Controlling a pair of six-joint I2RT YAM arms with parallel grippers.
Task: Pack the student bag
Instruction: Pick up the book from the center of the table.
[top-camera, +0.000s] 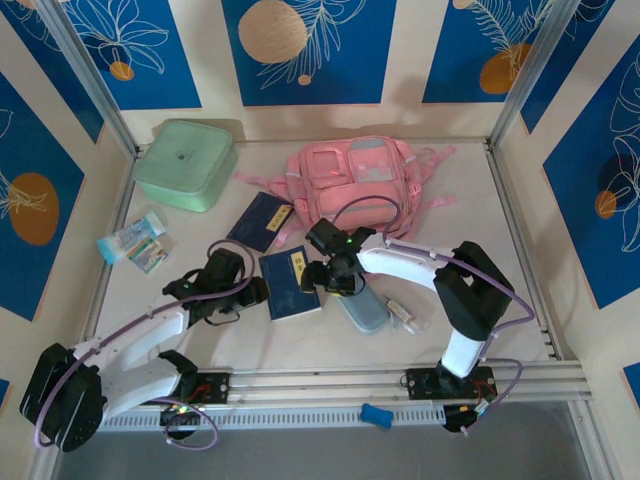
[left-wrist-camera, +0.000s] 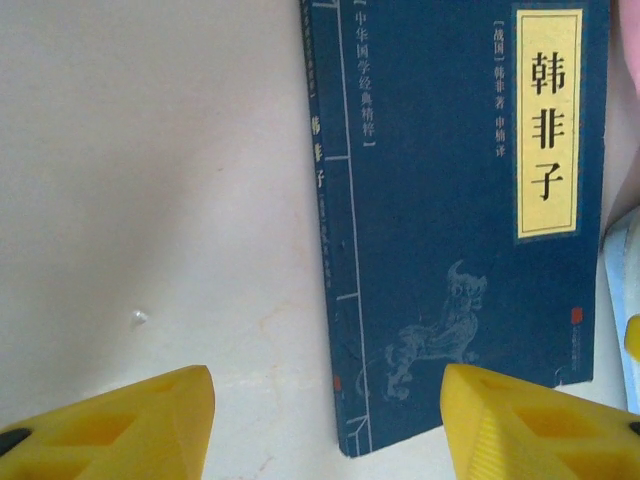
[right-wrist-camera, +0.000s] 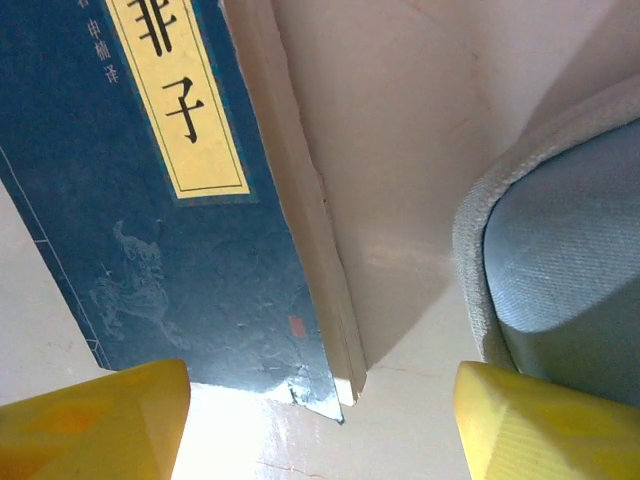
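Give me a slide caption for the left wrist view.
Left gripper, jaws open, above a blue Chinese book lying flat on the pale table.

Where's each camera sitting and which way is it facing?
Top external: above and behind, looking down at the table, student bag and both arm bases.
Left wrist: faces down at the nearer blue book; own yellow fingers below.
Right wrist: faces down at book and grey case; own fingers below.
Shared: both wrists see that book.
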